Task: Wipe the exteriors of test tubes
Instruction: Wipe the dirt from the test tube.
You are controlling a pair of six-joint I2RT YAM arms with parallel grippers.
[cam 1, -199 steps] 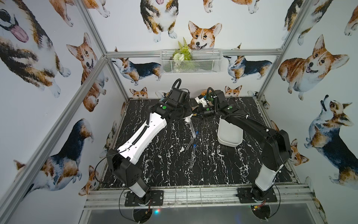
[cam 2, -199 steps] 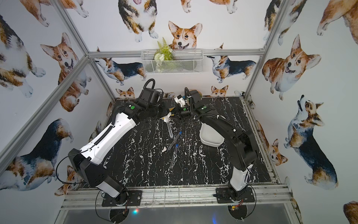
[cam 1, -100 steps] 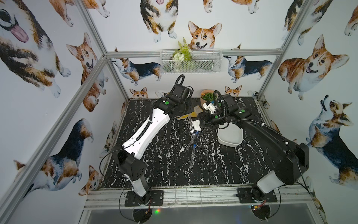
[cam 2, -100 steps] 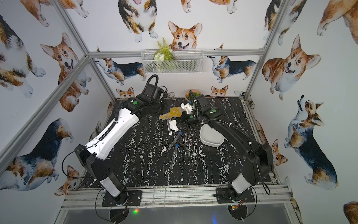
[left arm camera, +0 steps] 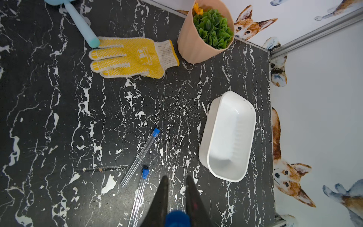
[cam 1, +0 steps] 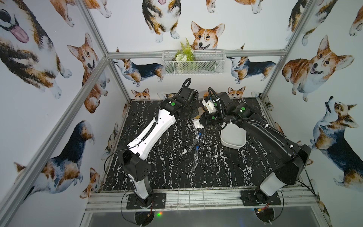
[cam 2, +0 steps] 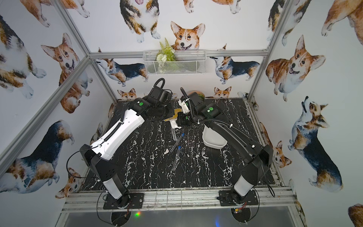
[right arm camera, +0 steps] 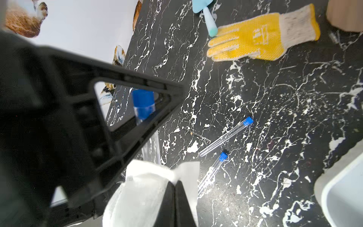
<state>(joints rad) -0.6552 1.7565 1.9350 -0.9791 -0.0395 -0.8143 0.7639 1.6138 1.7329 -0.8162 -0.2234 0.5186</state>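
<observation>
Left gripper (left arm camera: 176, 177) is clamped on the blue-capped end of one test tube (right arm camera: 143, 106), so the right gripper (right arm camera: 174, 183), pinched shut on the white wipe (right arm camera: 145, 184) just under it, should hug the glass softly and slide slowly, leaving the two spare test tubes (left arm camera: 140, 157) below alone.

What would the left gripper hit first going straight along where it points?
Probably bare black marble-patterned tabletop, between the clear blue-capped test tubes lying flat and the white plastic tub. The left gripper, shut on a third tube, lines up with neither; depth unclear.
</observation>
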